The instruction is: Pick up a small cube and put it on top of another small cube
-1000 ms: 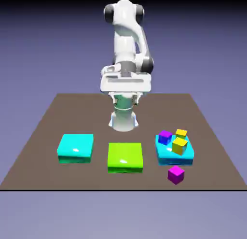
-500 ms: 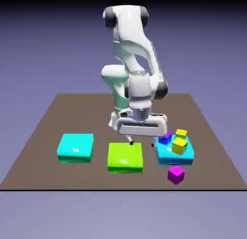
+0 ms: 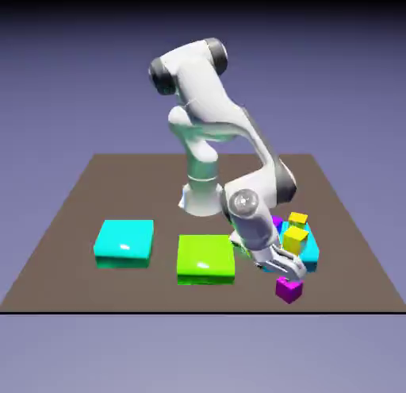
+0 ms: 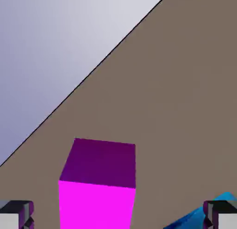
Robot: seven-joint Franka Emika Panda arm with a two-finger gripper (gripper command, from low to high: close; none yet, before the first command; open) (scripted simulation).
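The small magenta cube (image 3: pixel 289 290) rests on the brown table near its front edge, at the exterior view's right. My gripper (image 3: pixel 287 272) hangs tilted just above it, open, with nothing between the fingers. In the hand view the magenta cube (image 4: pixel 99 182) fills the lower middle, between the two grey fingertips (image 4: pixel 15 214) at the bottom corners, with the gripper (image 4: pixel 118 215) open around it and apart from its sides. Two yellow cubes (image 3: pixel 295 239) (image 3: pixel 297 219) sit on a flat cyan block (image 3: pixel 311 254) just behind the magenta cube.
A violet-blue cube (image 3: pixel 277 222) peeks out behind my forearm on the same cyan block. A flat green block (image 3: pixel 205 259) lies mid-table and another cyan block (image 3: pixel 124 242) to its left. The table's front edge (image 4: pixel 92 71) runs close past the magenta cube.
The arm has swung from the table's middle down toward the exterior view's right, lowering the hand over the magenta cube. The jaws stayed open; no cube moved.
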